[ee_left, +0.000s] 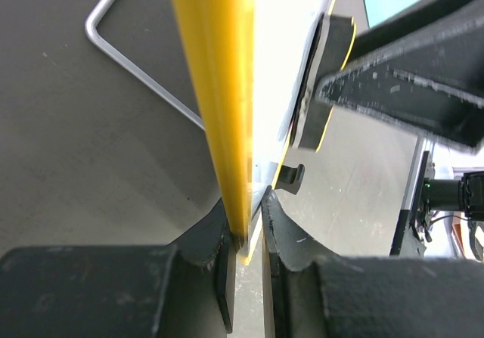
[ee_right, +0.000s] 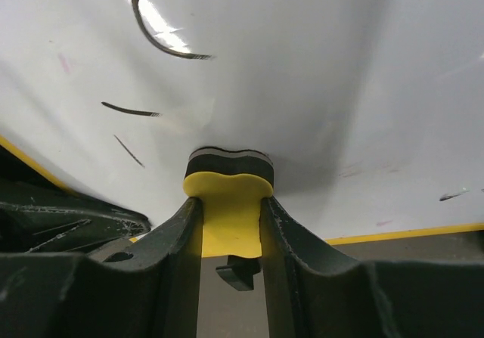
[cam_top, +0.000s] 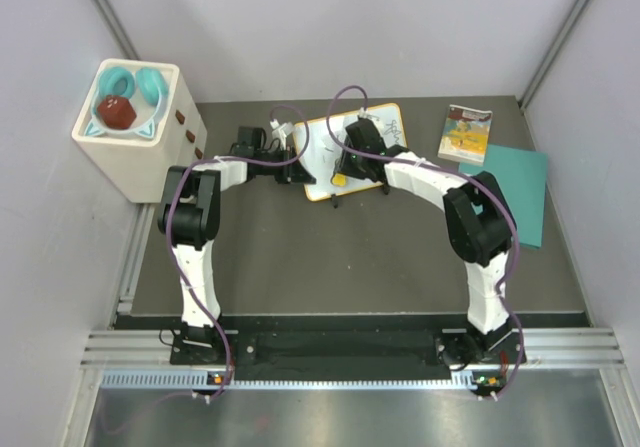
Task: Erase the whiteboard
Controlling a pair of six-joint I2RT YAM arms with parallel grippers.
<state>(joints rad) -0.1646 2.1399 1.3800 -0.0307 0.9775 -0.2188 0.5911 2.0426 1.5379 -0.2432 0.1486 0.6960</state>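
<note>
While its jaws press tight on a yellow eraser (ee_right: 229, 221), the right gripper (ee_right: 231, 202) holds the eraser's black felt face against the whiteboard (ee_right: 318, 81). Across the board, the left gripper (ee_left: 248, 228) is clamped on the orange-yellow rim at its left edge. The white surface is glossy and flecked with glare. It carries a few black pen strokes (ee_right: 162, 39) just beside the eraser and faint pinkish smudges. A small black foot (ee_left: 291, 178) juts from the board near the rim. The board sits toward the far middle of the dark table (cam_top: 350, 257), with a small picture book (cam_top: 465, 133) and a teal sheet (cam_top: 520, 182) to its right and a white box (cam_top: 130, 157) to its left.
</note>
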